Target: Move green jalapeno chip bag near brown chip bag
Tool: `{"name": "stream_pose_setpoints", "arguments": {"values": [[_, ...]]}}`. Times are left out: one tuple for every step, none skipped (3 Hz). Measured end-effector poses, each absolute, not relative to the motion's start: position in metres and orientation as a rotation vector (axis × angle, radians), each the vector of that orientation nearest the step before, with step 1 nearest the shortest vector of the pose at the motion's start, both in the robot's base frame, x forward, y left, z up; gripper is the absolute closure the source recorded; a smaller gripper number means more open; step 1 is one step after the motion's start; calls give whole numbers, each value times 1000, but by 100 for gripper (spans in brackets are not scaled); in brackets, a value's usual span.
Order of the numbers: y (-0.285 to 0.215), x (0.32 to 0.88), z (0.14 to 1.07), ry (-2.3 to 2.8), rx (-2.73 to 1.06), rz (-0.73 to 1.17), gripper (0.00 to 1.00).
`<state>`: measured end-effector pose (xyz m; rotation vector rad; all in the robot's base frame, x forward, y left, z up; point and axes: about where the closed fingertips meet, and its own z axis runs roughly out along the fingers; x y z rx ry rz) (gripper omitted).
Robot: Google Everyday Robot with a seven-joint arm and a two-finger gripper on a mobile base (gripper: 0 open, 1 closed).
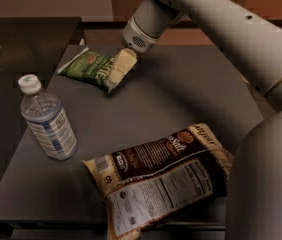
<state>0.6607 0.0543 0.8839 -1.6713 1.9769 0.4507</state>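
The green jalapeno chip bag (pixel 88 66) lies flat at the far left of the dark table (pixel 181 94). My gripper (pixel 119 67) hangs over the bag's right end, its cream fingers covering that edge. The brown chip bag (pixel 166 176) lies at the table's near edge, label side up, far from the green bag. My arm comes in from the upper right.
A clear water bottle (pixel 47 121) with a white cap stands upright at the left, between the two bags. A second dark surface (pixel 26 39) sits behind on the left. My arm's lower body (pixel 266 184) fills the near right corner.
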Motion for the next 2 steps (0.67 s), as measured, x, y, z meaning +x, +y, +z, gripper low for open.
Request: {"name": "stream_pose_setpoints", "arguments": {"values": [[77, 668, 871, 1988, -1702, 487, 0], [95, 674, 856, 2018, -1723, 555, 0]]}}
